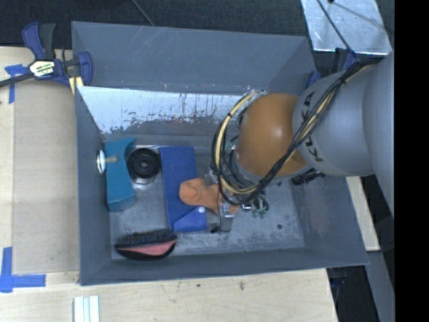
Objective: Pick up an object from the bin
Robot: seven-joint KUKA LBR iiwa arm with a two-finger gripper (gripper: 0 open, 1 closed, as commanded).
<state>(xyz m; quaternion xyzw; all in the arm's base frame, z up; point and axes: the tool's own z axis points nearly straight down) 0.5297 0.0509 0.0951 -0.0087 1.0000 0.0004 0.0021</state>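
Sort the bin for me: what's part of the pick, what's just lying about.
In play: gripper; orange soft lump beside it; blue slab next to the lump.
Lying about: teal box; black round cap; black-bristled brush.

Grey metal bin [188, 59], sloping walls, flat speckled floor; it is carrying five things, all lying in the left half of the floor.
- Teal box [120, 180] is lying at far left, a small pale knob [102, 161] sticking out near its upper end.
- Black round cap [143, 163] is sitting just beside the box.
- Dark blue flat slab [177, 173] is lying centre, touching the cap.
- Black-bristled brush [146, 243] with a pink underside is resting along the near wall.
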